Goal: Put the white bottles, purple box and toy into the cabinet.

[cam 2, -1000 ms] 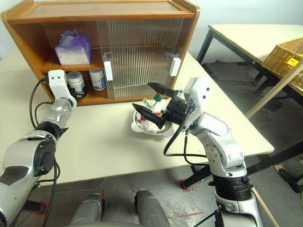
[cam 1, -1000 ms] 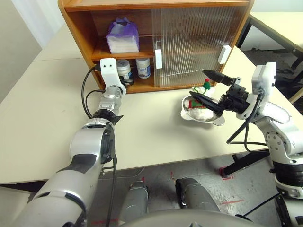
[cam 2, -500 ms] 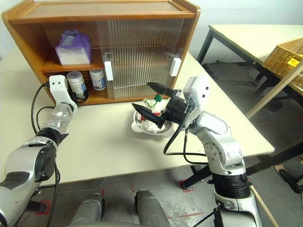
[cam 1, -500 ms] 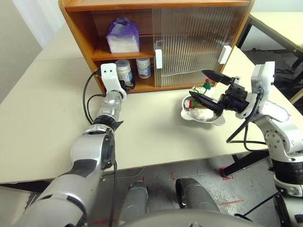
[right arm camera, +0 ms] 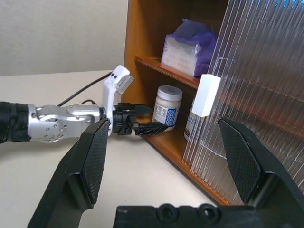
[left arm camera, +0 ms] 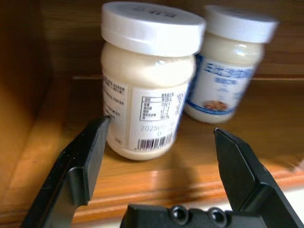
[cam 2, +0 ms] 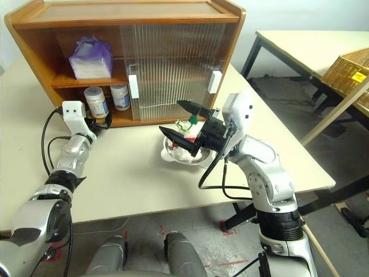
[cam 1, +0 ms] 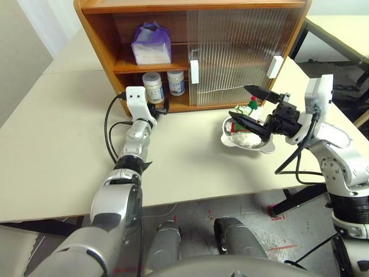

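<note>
**Cabinet stock, toy outstanding**

I am seeing the cabinet holding both white bottles on its lower shelf and the purple box above. My left gripper is hovering spread at the shelf edge; my right gripper is gaping empty over the toy in the steel bowl in front of the cabinet.

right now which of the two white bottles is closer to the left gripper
The outer bottle, showing its barcode, directly ahead of the left gripper; the blue-labelled one stands beyond it, nearer the sliding door.
</note>
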Robot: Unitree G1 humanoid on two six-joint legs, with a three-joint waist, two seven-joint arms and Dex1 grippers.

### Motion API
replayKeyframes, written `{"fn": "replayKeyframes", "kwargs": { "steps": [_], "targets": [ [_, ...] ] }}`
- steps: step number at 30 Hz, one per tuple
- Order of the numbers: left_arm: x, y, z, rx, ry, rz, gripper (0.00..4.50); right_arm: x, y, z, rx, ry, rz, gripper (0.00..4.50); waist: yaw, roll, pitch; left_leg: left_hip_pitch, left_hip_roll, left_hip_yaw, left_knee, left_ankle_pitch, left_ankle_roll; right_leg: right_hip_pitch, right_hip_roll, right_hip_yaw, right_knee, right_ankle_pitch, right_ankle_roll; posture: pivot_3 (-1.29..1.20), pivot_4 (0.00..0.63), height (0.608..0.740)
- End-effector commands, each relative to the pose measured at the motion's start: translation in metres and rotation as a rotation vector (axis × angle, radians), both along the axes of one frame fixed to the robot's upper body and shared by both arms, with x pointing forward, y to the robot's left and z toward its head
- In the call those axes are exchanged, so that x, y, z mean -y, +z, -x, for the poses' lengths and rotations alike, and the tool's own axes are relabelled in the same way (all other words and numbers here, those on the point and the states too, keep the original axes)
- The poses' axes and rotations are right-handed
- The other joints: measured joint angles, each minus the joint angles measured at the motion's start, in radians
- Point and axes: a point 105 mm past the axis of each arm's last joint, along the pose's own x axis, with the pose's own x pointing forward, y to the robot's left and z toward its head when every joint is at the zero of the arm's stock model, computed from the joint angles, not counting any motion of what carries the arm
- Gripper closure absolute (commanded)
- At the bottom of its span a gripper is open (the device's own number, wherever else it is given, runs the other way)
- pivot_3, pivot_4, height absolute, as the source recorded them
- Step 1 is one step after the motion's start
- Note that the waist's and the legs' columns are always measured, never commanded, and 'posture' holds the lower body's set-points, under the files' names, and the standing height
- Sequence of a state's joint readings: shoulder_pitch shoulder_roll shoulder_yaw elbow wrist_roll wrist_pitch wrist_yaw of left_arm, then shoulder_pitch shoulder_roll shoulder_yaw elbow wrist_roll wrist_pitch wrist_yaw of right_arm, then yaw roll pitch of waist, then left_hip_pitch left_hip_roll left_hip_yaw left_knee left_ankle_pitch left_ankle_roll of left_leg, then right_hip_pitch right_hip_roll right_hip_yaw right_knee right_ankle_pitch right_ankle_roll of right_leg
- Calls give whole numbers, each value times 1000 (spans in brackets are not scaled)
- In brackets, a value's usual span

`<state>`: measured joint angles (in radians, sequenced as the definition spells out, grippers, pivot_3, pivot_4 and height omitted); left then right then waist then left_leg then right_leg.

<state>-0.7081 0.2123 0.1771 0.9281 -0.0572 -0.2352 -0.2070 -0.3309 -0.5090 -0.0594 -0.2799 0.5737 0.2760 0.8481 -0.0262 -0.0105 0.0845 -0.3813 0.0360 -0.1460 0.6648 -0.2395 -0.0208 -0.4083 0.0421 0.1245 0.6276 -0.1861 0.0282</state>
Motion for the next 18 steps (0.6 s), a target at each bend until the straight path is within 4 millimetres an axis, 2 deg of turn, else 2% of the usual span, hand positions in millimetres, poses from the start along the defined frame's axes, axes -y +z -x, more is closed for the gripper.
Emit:
{"fn": "replayKeyframes", "kwargs": {
  "steps": [1,6,9,12,15,18],
  "targets": [
    [11,4,7,10,-70,6,18,-1,-1,0,2,7,5,0,0,0,0,0,0,0,0,0,0,0,0,0,0,0,0,-50,75,740],
    [21,14,18,24,-146,-8,18,0,-1,0,1,4,5,0,0,0,0,0,0,0,0,0,0,0,0,0,0,0,0,-49,77,740],
    [37,23,22,41,-248,-14,18,0,-1,-1,2,2,5,0,0,0,0,0,0,0,0,0,0,1,0,0,0,0,0,-49,76,740],
    [64,32,25,50,-389,2,598,0,-1,-1,3,-1,3,0,4,0,0,1,0,0,0,0,0,1,-1,0,0,0,0,-51,74,740],
    [88,39,33,45,-535,4,1606,0,0,-2,4,-5,2,0,5,0,0,0,0,0,1,0,-1,1,-1,1,0,0,0,-57,73,740],
    [101,46,38,45,-610,19,2719,1,0,-2,5,-9,2,0,5,0,0,0,0,0,1,-1,-1,1,-1,1,0,0,0,-60,73,740]
  ]
}}
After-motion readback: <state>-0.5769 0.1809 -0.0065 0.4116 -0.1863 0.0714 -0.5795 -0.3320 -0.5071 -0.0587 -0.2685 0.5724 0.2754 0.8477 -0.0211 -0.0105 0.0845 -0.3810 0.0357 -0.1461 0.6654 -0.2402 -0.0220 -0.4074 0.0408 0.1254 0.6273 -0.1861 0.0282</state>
